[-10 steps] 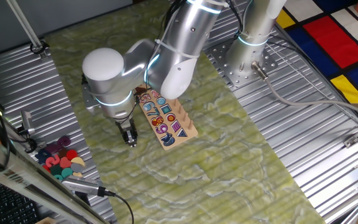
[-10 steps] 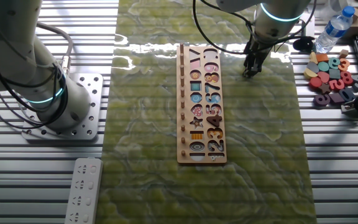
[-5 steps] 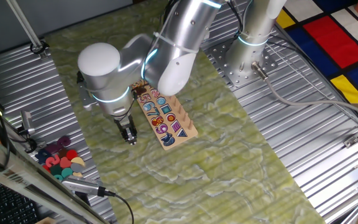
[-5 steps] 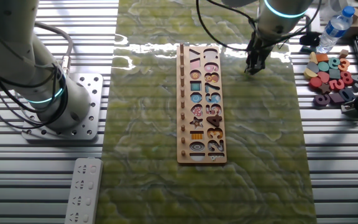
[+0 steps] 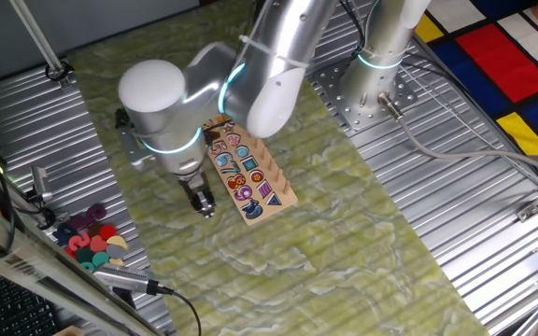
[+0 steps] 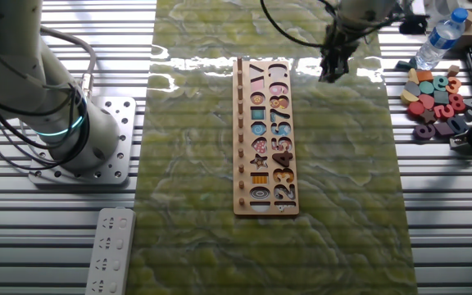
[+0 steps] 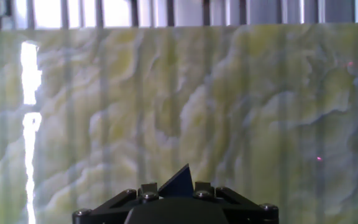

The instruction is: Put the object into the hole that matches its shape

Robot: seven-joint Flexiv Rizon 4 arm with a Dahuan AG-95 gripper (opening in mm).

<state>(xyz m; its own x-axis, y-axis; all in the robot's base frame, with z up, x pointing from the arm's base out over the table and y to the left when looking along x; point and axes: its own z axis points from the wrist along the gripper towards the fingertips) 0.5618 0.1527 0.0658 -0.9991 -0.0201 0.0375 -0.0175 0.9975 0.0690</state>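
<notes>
My gripper (image 5: 205, 206) is shut on the object, a small dark navy triangular piece (image 7: 180, 182) whose tip pokes up between the fingers in the hand view. In the other fixed view the gripper (image 6: 329, 74) hangs above the green mat, to the right of the board's far end. The long light-wood board (image 6: 265, 136) lies along the middle of the mat. The hole, a triangle-shaped recess (image 6: 257, 75), is at the board's far end; in one fixed view it is the dark purple triangle (image 5: 270, 198) at the board's near corner.
A heap of loose coloured pieces (image 6: 435, 94) lies on the ribbed metal to the right of the mat, also in one fixed view (image 5: 90, 240). A water bottle (image 6: 438, 39) stands behind them. A second arm's base (image 6: 80, 139) stands left of the mat, and a white power strip (image 6: 111, 250) lies near it.
The gripper has lifted off the mat with the piece in it and shifted towards the board's triangle end. The board has not moved.
</notes>
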